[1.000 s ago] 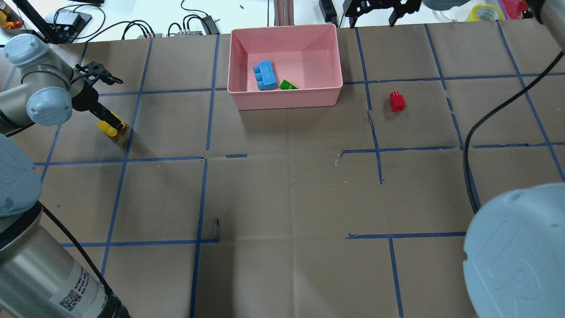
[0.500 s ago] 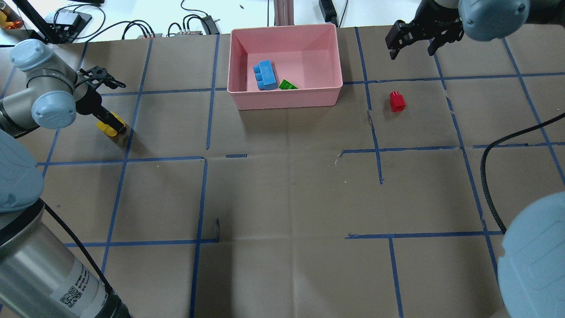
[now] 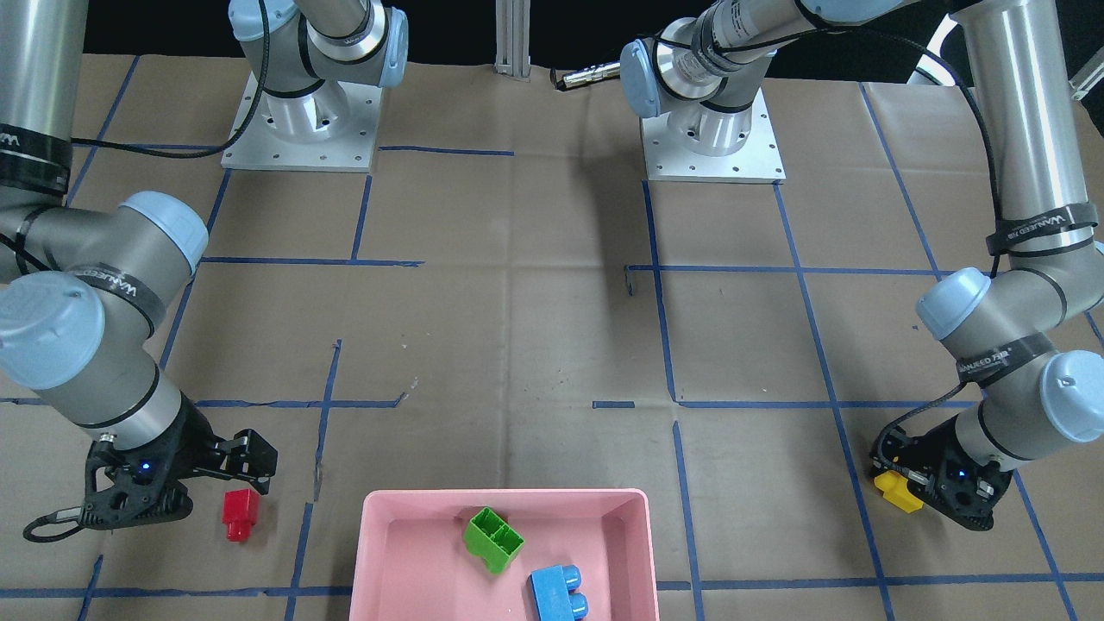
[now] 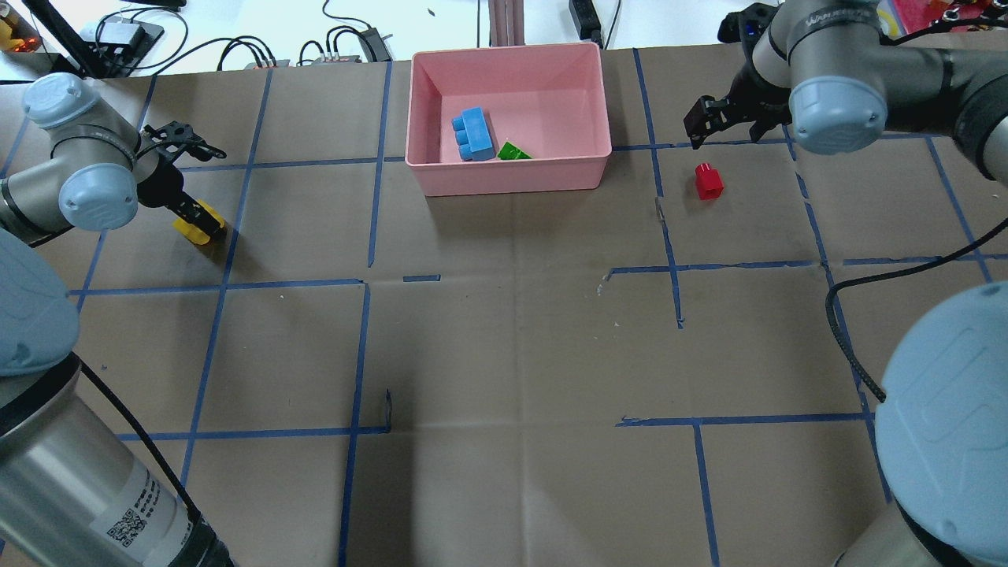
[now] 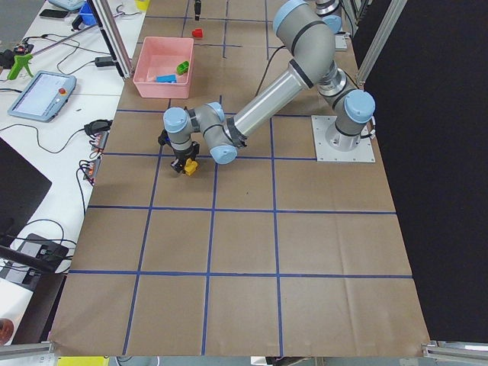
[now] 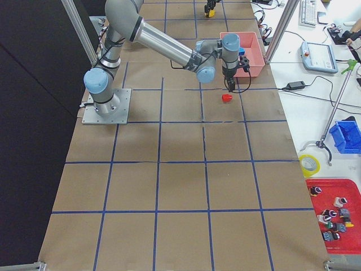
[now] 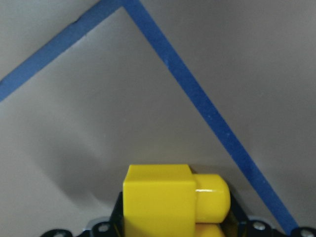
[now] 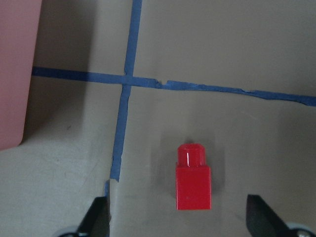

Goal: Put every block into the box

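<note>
My left gripper point(image 4: 193, 220) is out at the far left of the brown paper table cover point(image 4: 512, 354). Its fingers are clenched on the yellow block point(image 4: 198, 227). In the left wrist view that block fills the lower middle, pinched from both sides, with two studs poking out to the right. I cannot tell whether it is touching the paper or hanging just above it. A line of blue tape point(image 7: 207, 108) runs diagonally across the paper just beyond it.

My right gripper point(image 4: 726, 126) hangs over on the right side, past the right end of the pink box point(image 4: 508, 181). Its fingers point(image 8: 98, 217) are spread wide and grip nothing. The red block point(image 4: 708, 181) lies on the paper beneath them, in line with the gap and touching neither finger. Its single stud is turned toward the far side. It sits to the right of the box and well apart from it, just beyond a crossing of tape lines.

The box stands at the far edge of the table, about midway between my two arms. Inside it the blue block point(image 4: 472, 134) lies toward the left. The green block point(image 4: 513, 151) is just beside it, against the near wall.
</note>
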Controlling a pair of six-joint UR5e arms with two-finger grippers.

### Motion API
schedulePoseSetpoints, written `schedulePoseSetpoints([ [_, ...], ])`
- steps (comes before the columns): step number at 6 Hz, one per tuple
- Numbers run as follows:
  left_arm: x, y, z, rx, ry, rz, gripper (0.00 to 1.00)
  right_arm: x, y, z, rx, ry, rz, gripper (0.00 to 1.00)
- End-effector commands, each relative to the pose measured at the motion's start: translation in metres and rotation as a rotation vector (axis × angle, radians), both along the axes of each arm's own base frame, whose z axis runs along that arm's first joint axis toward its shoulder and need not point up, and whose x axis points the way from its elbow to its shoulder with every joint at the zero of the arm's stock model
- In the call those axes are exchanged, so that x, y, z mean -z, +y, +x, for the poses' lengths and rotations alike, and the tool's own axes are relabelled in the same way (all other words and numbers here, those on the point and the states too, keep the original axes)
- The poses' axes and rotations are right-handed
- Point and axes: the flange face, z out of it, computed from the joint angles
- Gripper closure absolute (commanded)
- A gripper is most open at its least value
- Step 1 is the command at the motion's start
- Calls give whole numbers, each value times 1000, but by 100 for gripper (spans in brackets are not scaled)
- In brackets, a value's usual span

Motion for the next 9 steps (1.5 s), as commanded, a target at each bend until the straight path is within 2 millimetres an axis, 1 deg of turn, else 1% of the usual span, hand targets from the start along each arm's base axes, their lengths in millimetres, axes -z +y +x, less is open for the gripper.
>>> schedulePoseSetpoints([
  [1, -40, -9, 5, -14, -21, -41, 85, 40, 0, 0, 1, 0, -22, 3],
  [2, -91, -18, 8, -38, -37, -78, 87, 49, 0, 0, 1, -1, -13, 3],
  [3, -157, -31, 4, -113, -38, -100, 87, 53, 0, 0, 1, 3, -5, 3],
  [4, -197, -47, -2, -247, -3, -84, 87, 60, 5, 0, -2, 5, 9, 3],
  [5, -229, -64, -50, -327, 10, -77, 87, 62, 8, -1, -1, 15, 16, 3],
  [6, -245, -80, -126, -475, 39, -84, 87, 65, 9, -3, 2, 14, 22, 3],
  [7, -239, -93, -193, -610, 127, -64, 87, 68, 8, -4, 5, 13, 26, 8],
  [8, -227, -111, -249, -695, 175, -46, 87, 68, 8, -4, 6, 13, 26, 17],
  [9, -217, -126, -318, -726, 183, -51, 87, 66, 6, -5, 8, 13, 21, 30],
])
